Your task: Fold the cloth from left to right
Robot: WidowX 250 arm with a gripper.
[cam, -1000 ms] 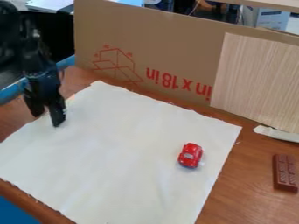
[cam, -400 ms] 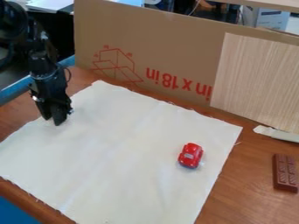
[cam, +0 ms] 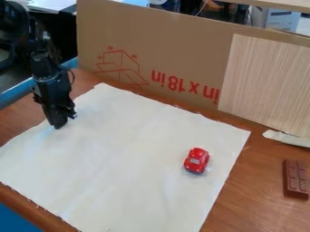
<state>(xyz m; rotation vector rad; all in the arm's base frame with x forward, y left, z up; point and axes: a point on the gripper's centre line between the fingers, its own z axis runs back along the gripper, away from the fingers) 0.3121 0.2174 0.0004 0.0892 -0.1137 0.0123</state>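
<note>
The gripper [cam: 59, 125] points down at the left edge of the white cloth [cam: 127, 167], near its upper left side. Its fingers are together, shut on the cloth's edge. The cloth lies spread out flat on the brown table, one corner toward the cardboard and another at the right. On the cloth's right part sits a small red toy car [cam: 196, 161].
A cardboard panel [cam: 176, 50] stands along the back of the table, with a pale wooden board [cam: 266, 81] against its right side. At the right lie a brown chocolate bar toy [cam: 295, 179] and a whitish strip [cam: 288, 138].
The gripper's fingers, apart a second ago, have come together at the cloth's left edge. The cloth's right corner and the toy car have shifted very slightly left.
</note>
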